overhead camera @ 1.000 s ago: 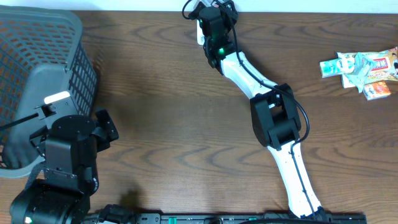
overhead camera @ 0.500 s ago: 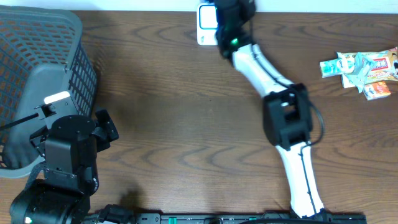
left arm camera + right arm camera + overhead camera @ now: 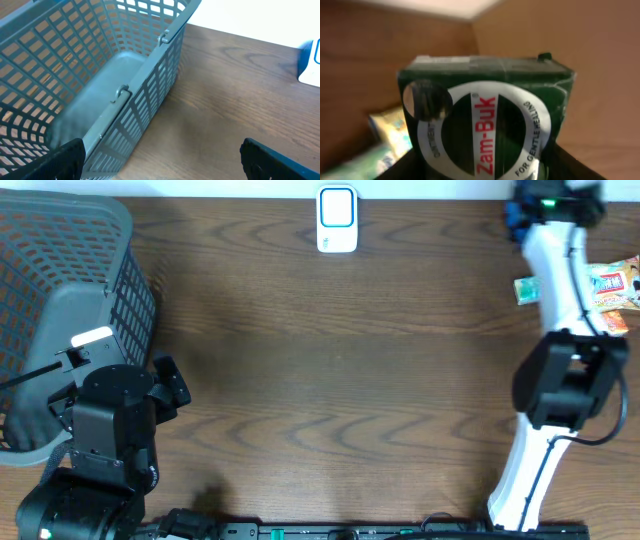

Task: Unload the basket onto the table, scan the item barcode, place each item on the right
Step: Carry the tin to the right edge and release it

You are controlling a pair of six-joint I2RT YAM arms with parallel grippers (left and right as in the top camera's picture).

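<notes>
At the table's (image 3: 330,380) far right, well apart from the scanner (image 3: 337,218), the right arm (image 3: 560,290) grips a green Zam-Buk box (image 3: 485,120) in half-open jaws, while the left arm's (image 3: 100,440) jaws gape wide and empty beside the basket (image 3: 125,75).

Grey mesh basket (image 3: 100,75) on wooden table (image 3: 225,100), black fingers (image 3: 65,160) spread wide, scanner (image 3: 311,65) at right edge

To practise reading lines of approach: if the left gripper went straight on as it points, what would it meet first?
Probably the grey basket, at its side wall, ahead of the left gripper; depth unclear.
</notes>
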